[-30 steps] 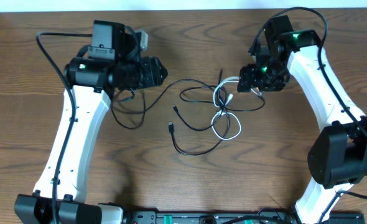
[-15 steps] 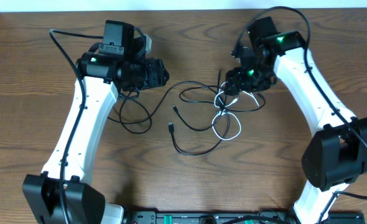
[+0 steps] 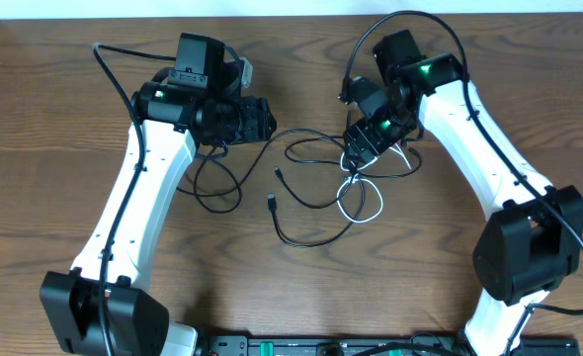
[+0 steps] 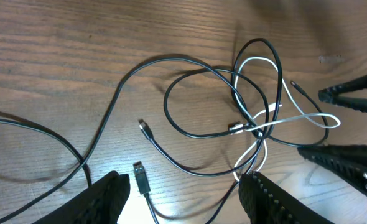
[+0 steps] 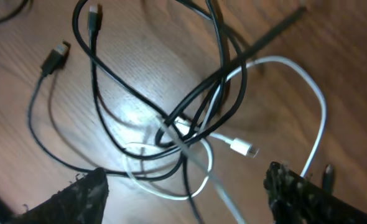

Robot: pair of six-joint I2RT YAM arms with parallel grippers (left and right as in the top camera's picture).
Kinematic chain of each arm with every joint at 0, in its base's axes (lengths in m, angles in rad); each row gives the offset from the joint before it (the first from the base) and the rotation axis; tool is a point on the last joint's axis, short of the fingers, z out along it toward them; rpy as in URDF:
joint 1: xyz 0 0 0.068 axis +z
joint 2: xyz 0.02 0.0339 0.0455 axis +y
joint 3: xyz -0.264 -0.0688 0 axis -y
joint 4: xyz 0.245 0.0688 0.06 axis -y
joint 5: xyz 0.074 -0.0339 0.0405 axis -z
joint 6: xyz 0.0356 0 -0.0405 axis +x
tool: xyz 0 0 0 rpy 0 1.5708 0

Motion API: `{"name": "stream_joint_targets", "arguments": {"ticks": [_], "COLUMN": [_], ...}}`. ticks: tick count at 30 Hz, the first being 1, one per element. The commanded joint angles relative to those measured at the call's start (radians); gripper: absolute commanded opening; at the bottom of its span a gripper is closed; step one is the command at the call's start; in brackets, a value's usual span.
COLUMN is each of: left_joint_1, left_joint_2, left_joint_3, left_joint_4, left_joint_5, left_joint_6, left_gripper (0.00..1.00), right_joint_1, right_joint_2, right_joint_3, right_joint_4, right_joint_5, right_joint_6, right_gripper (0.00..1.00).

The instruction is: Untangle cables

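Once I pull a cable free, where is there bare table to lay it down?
Bare wood: the front of the table, below the lowest black loop; also the back strip between the left gripper and right gripper. Crowded: the middle, where the black cables and white cable knot under the right gripper, and the loose loop beside the left arm.

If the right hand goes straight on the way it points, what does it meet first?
Probably the knot where the white cable crosses the black cables, dead ahead of the open right hand. How far off it lies is unclear.
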Motion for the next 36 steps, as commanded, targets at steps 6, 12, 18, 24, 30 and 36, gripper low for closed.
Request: {"name": "stream_joint_targets", "arguments": {"ticks": [6,12,18,24,30,36], "left_joint_1": [0.0,0.0,0.0,0.0,-0.001,-0.001], "left_joint_2": [0.013,0.013,0.013,0.013,0.013,0.013], "left_joint_3": [-0.007,-0.007,-0.007,-0.007,-0.007,-0.007], "left_joint_4": [-0.001,0.013,0.012,0.012,0.012,0.012], "left_joint_5": [0.005,0.005,0.006,0.006,0.006,0.006], "left_joint_6": [0.026,0.025,0.025,0.025,0.025,0.025], "left_gripper": [0.63,0.63,0.63,0.63,0.63,0.63], "right_joint_1": [0.003,0.029,0.068,0.06,0.015,-0.08], "right_joint_2": [0.066,0.066,0.043,-0.012,-0.064,-0.101], "right_joint_3": [-0.01,-0.009,0.047,0.204,0.338,0.362], "right_joint_4": [0.021,0.01,-0.067,-0.123,-0.143,-0.089], "right_joint_5": [0.015,0.003,-0.145,-0.323,-0.385,-0.471], "right_joint_6": [-0.166,-0.176,-0.176,-0.163,-0.071,0.108], "right_gripper": [0.66,0.17,0.01,0.01,0.01,0.01]}}
